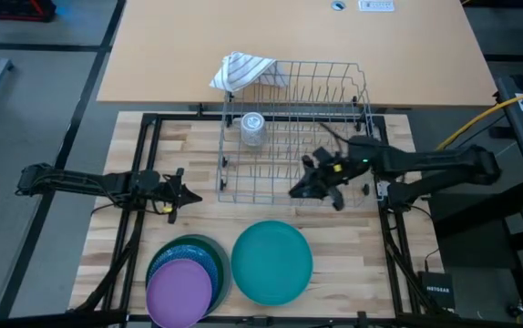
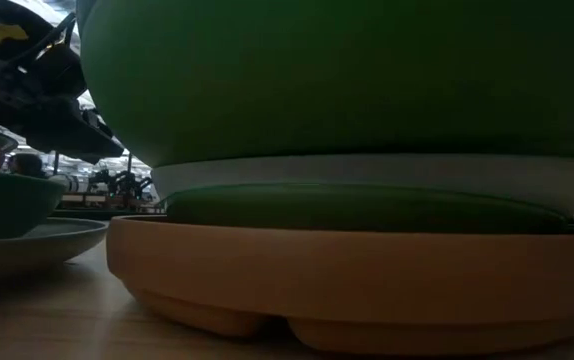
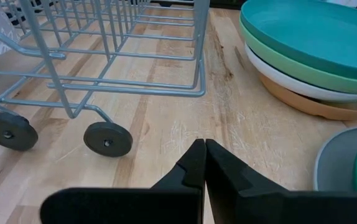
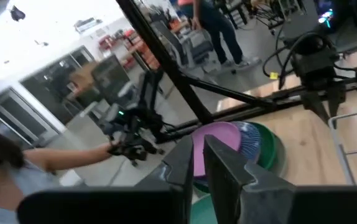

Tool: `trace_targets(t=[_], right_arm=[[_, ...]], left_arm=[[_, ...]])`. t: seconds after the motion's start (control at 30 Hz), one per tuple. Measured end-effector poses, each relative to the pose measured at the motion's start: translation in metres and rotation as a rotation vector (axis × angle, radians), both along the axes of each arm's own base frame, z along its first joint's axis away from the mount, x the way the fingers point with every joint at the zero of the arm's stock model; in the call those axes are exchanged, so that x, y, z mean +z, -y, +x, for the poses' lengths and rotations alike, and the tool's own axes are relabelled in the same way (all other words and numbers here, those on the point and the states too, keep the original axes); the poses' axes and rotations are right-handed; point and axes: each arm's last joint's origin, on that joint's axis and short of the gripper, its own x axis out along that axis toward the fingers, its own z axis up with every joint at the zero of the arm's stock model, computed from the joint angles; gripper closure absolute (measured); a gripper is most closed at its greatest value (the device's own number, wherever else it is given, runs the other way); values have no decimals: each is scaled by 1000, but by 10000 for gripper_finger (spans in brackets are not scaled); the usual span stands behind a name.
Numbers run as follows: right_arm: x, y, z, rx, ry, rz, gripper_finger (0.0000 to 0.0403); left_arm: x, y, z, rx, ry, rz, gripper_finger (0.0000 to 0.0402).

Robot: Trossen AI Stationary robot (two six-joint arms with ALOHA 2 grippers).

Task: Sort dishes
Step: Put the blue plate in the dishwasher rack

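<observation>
Looks like barely started: the rack [image 1: 293, 132] holds only a glass [image 1: 252, 128], both dish stacks [image 1: 234, 264] sit on the table's near edge, left gripper [image 1: 186, 194] pinched together empty, right gripper [image 1: 298, 189] slightly apart over the rack's front.

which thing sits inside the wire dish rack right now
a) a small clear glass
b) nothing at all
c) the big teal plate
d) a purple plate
a: the high view shows a small clear glass standing inside the wire dish rack, with no plates in it.
</observation>
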Motion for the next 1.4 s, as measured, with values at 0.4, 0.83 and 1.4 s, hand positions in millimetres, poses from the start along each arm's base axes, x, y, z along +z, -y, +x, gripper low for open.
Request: trace_targets(t=[0.4, 0.83, 1.4], right_arm=[[-24, -21, 16, -11, -345, -95, 359], [-25, -123, -17, -163, -414, -172, 359], [-79, -154, -2, -466, -960, 555, 359]], left_arm=[[0, 0, 0, 26, 1, -65, 402], [0, 0, 0, 27, 2, -66, 402], [5, 0, 2, 62, 57, -162, 402]])
